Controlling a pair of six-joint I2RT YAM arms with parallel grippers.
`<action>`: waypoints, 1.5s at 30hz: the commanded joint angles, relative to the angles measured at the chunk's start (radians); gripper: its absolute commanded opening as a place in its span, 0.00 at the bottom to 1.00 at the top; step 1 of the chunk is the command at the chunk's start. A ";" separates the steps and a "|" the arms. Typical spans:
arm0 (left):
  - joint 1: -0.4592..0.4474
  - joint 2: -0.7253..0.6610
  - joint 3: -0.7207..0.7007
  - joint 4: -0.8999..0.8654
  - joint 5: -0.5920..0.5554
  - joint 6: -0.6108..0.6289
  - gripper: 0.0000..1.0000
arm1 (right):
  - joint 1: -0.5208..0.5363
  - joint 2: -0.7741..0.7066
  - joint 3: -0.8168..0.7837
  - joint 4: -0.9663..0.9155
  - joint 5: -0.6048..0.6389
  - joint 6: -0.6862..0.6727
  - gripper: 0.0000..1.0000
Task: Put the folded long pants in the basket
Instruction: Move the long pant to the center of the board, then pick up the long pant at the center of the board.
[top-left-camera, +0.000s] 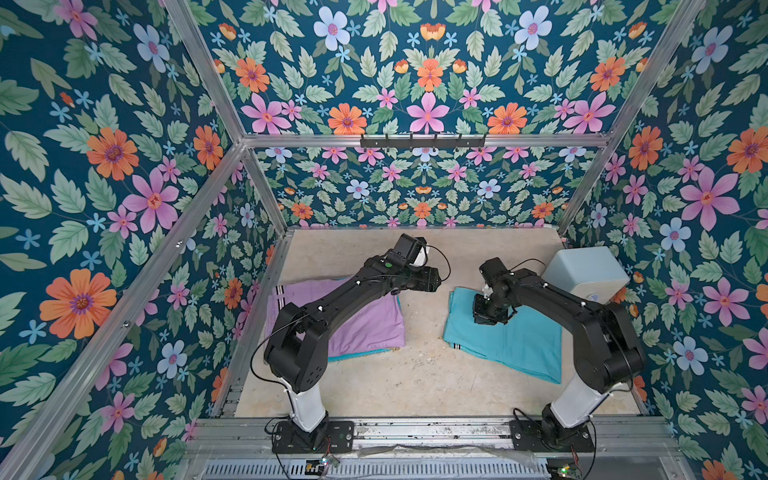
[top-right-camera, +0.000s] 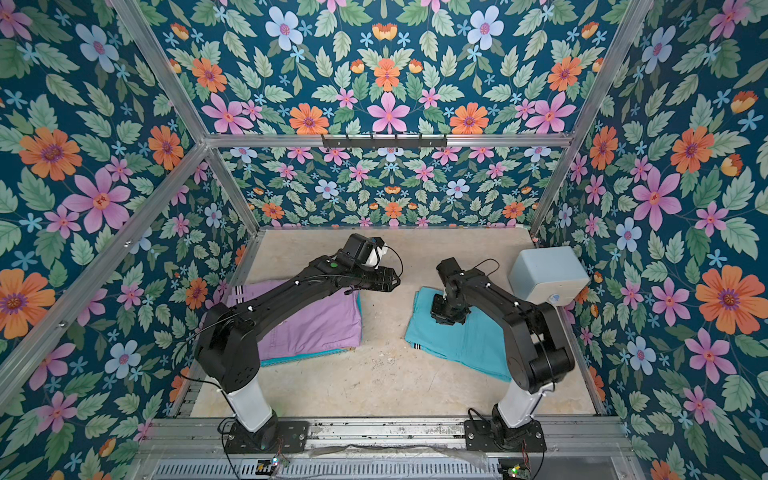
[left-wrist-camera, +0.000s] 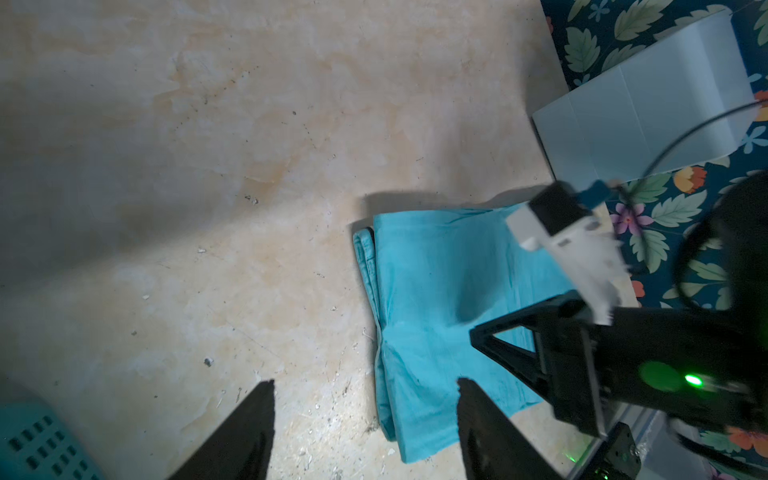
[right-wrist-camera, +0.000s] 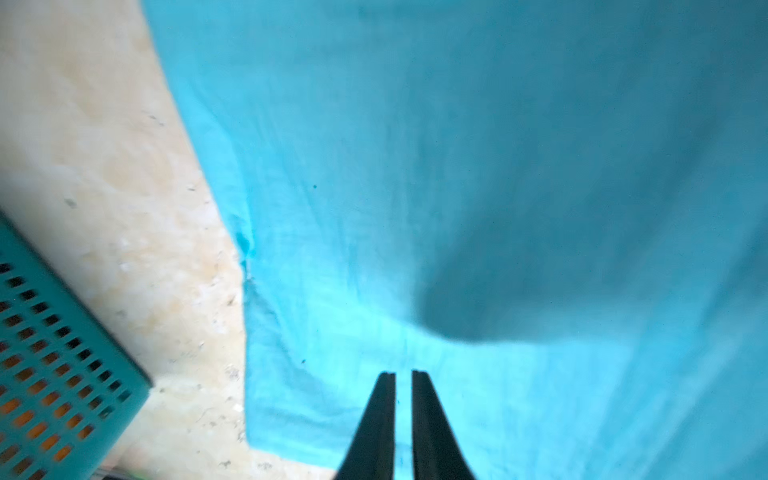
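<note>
Over turquoise pants (right-wrist-camera: 457, 166): right claw (right-wrist-camera: 403, 373) barely parted | left claw (left-wrist-camera: 365, 382) spread, empty

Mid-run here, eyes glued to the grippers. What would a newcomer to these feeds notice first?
The loud floral wallpaper covering every wall of the cell grabs the eye first. Next come two bright cloths on the beige tabletop: the folded turquoise pants on the robot's right with the right gripper down over them, and the folded lilac pants on its left, lying atop the teal perforated plastic basket.
</note>
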 joint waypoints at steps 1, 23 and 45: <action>-0.022 0.044 0.022 0.039 0.047 -0.031 0.73 | -0.072 -0.100 -0.054 0.068 -0.043 0.018 0.27; -0.130 0.361 0.021 0.084 0.057 -0.111 0.52 | -0.158 -0.203 -0.174 0.026 -0.012 0.017 0.30; -0.138 0.307 0.076 -0.079 -0.240 -0.123 0.00 | -0.166 -0.222 -0.164 0.000 0.048 0.017 0.33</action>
